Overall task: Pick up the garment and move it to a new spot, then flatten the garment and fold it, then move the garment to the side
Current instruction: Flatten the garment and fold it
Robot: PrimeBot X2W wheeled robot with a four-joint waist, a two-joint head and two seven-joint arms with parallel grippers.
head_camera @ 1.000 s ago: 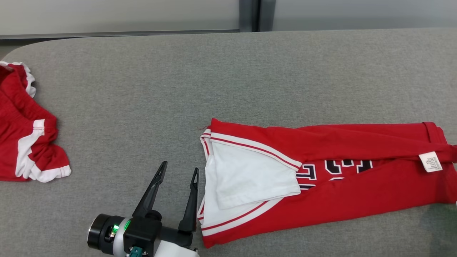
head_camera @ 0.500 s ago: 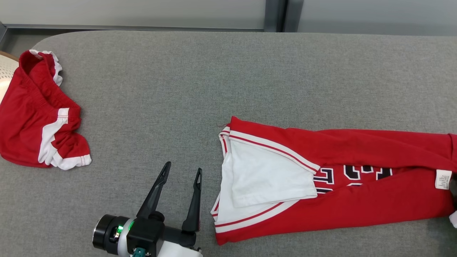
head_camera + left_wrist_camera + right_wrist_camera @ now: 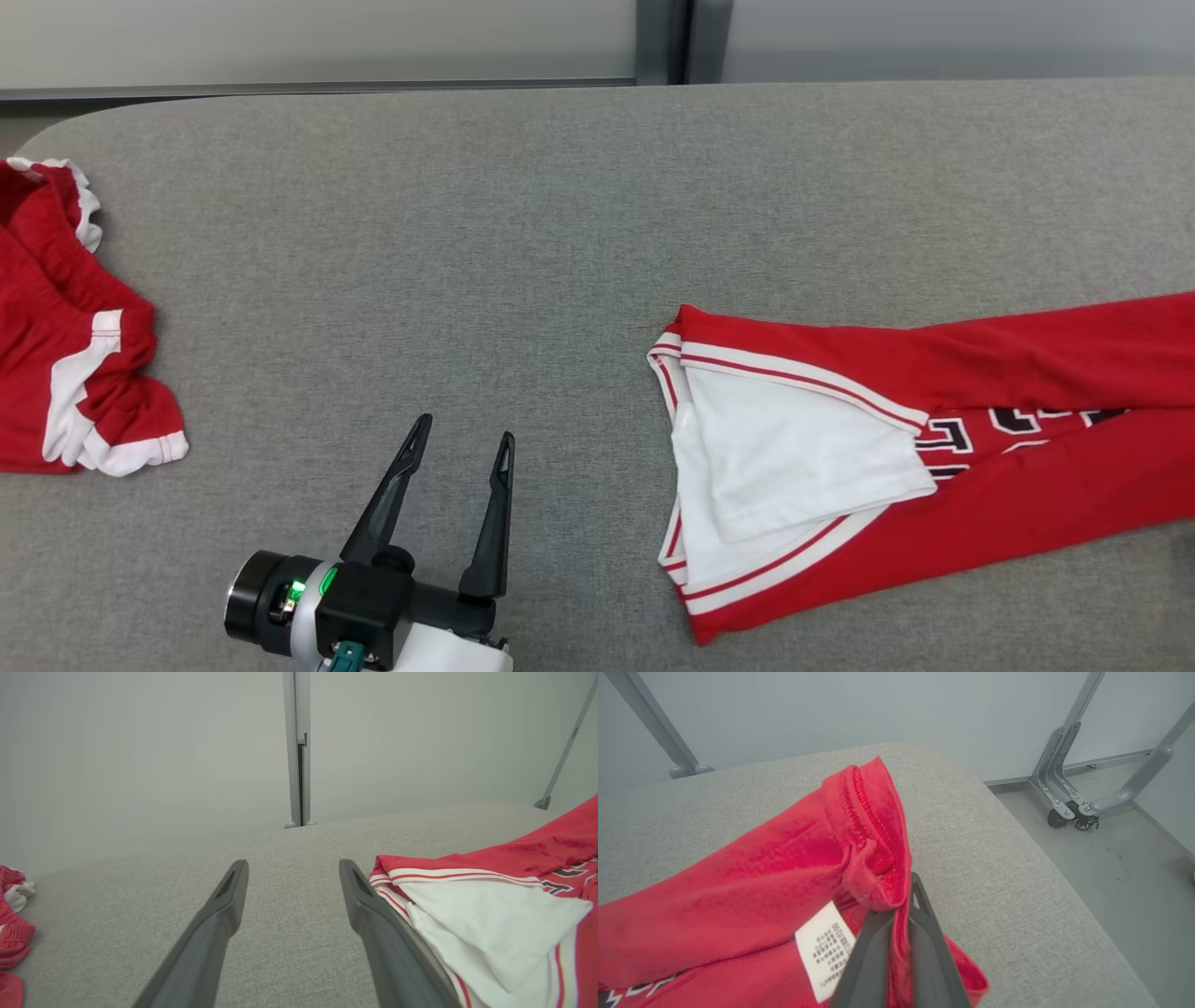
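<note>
The red garment [image 3: 990,373] with white trim and dark lettering lies stretched along the right of the grey table [image 3: 467,233], its white lining turned out at the left end. My right gripper [image 3: 899,900] is shut on the garment's [image 3: 761,868] red hem beside a white care label [image 3: 826,947], holding that end slightly raised. My left gripper [image 3: 465,429] stands open over bare table, left of the garment and apart from it. In the left wrist view the left gripper [image 3: 293,865] has nothing between its fingers, and the garment [image 3: 490,905] lies just to its right.
A second red and white garment [image 3: 56,317] lies crumpled at the table's left edge, also seen in the left wrist view [image 3: 11,933]. The table's right edge drops to the floor, where a wheeled metal frame [image 3: 1069,798] stands. A wall runs behind the table.
The garment has slid to the right across the table, its right end now out of the head view. The left gripper stays open in place. The head camera swung briefly and returned.
</note>
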